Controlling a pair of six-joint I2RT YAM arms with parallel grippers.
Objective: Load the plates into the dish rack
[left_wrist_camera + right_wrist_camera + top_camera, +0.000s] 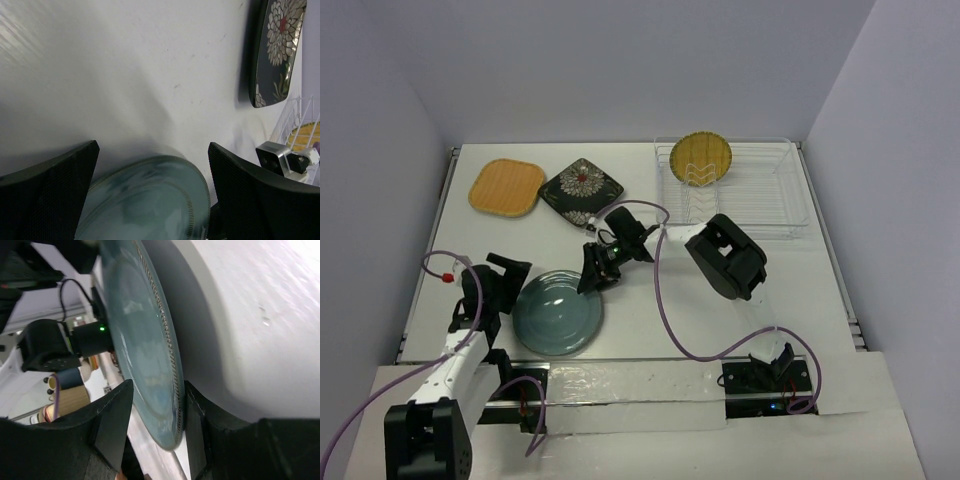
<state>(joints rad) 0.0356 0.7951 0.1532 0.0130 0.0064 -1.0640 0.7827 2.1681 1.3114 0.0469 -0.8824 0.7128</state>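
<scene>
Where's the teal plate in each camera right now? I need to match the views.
Top external: teal plate lower left of centre.
Left wrist: bottom centre, between the left gripper's open jaws.
Right wrist: centre, edge-on, rim between the right gripper's jaws.
Shared landmark: black floral plate, upper centre in top external, top right in left wrist; absent from right wrist.

At the black right gripper (591, 281), a glossy teal-grey plate (558, 313); beyond it a black plate (582, 191) with white, red-centred flowers, a finely streaked orange plate (506, 187) and a ribbed yellow plate (701, 158).
</scene>
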